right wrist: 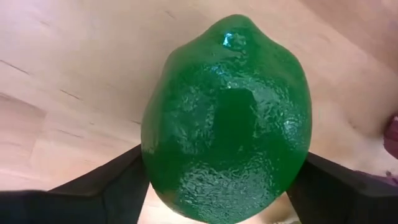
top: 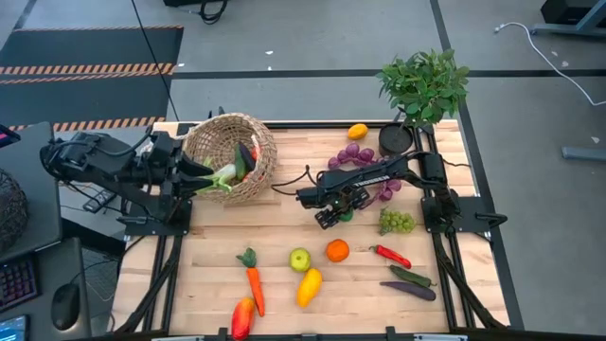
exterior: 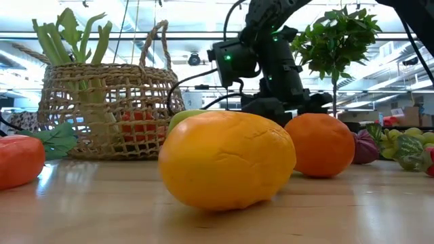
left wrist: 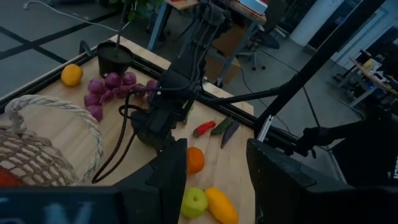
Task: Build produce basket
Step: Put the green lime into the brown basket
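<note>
High view first: the basket point(top: 230, 156) sits in the upper left of the table, standing upright, with a leek point(top: 218, 178) and something red poking out of its mouth. The left gripper point(top: 186, 173) is right at that opening — can't tell from here what its fingers are doing. The right gripper point(top: 333, 214) is down at mid-table, just left of the green grapes point(top: 398, 222), with purple onions point(top: 355, 154) above it. Along the lower part of the table: a carrot point(top: 253, 281), green apple point(top: 300, 259), orange point(top: 337, 250), yellow mango point(top: 309, 286) and chili point(top: 391, 256).

Low view: the yellow mango point(exterior: 227, 160) fills the middle, the orange point(exterior: 323, 144) is to its right, and the basket point(exterior: 108, 110) stands at left with leek stalks sticking up.

Left wrist view: the basket rim point(left wrist: 59, 134) is at lower left and the right arm point(left wrist: 180, 81) reaches across the table.

Right wrist view: a shiny green lime point(right wrist: 227, 118) sits between the two dark fingers point(right wrist: 106, 186) — spread either side of it, whether they're touching it I can't tell.
</note>
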Tool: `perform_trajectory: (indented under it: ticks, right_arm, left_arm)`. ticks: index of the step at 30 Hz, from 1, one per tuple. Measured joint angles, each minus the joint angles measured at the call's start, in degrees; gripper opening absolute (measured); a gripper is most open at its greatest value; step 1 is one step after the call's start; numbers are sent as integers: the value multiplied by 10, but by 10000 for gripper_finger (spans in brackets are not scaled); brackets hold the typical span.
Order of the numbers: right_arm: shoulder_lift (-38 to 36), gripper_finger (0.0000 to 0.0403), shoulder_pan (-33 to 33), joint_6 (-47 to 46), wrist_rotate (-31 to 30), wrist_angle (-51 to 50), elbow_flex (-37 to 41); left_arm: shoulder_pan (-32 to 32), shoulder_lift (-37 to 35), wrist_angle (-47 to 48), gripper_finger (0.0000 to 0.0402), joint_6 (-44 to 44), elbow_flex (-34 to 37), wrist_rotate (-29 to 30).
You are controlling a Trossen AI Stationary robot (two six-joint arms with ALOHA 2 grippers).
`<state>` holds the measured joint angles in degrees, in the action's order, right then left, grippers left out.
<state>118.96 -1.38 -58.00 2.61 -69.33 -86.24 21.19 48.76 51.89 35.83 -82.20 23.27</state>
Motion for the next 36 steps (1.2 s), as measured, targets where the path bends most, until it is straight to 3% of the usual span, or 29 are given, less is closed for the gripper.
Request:
perform_trajectory:
  ticks: [9,18,26,30,36]
  right_arm:
    - [-3,264,0,26,0,2,-10]
    - [-67,274,-12,37,-82,0,-117]
    - [-114,272,-33,127,-153,29,-226]
    - [-123,272,-43,184,-174,86,-266]
    - [-124,272,-55,276,-176,261,-287]
  left_arm:
    - [0,7,5,172,16,0,0]
    - [0,7,5,172,23,0,12]
    - [0,7,1,172,22,0,56]
    - [0,7,-1,172,22,0,57]
    - [0,7,-2,172,19,0,72]
